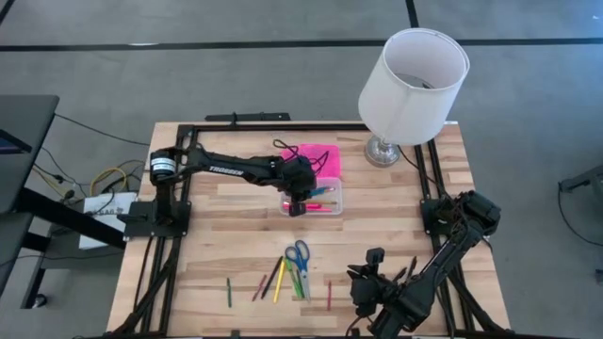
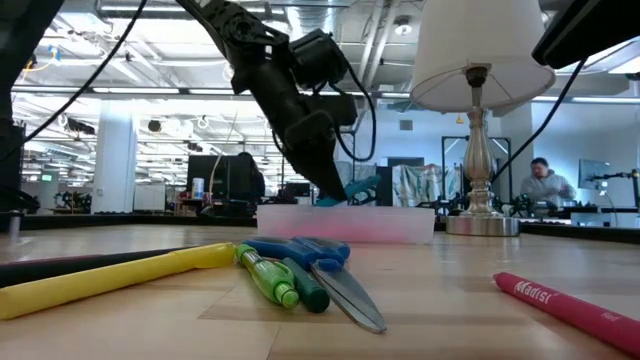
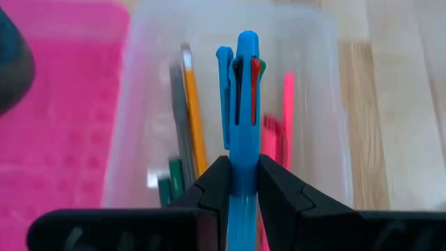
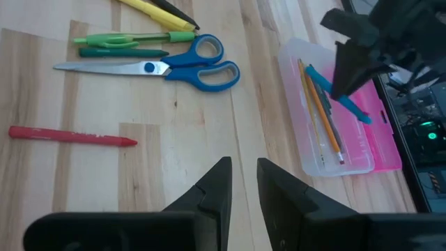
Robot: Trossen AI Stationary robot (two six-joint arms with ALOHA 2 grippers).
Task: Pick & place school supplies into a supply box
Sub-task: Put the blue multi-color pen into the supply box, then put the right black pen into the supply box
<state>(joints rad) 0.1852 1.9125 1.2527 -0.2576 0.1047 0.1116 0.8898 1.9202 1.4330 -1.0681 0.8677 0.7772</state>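
Left wrist view: left gripper (image 3: 244, 183) clamps a blue pen (image 3: 242, 104) over the clear box (image 3: 327, 104). Released tilted, the pen may catch the rim and tip out.

1 camera looks straight down on my whole table (image 1: 377, 235); 1 sits at tabletop level, facing the room. Both wrist cameras share the supply box (image 3: 327, 104): left close, right farther.

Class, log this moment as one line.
left pincer: shut on blue pen | over supply box | right pincer: open, idle
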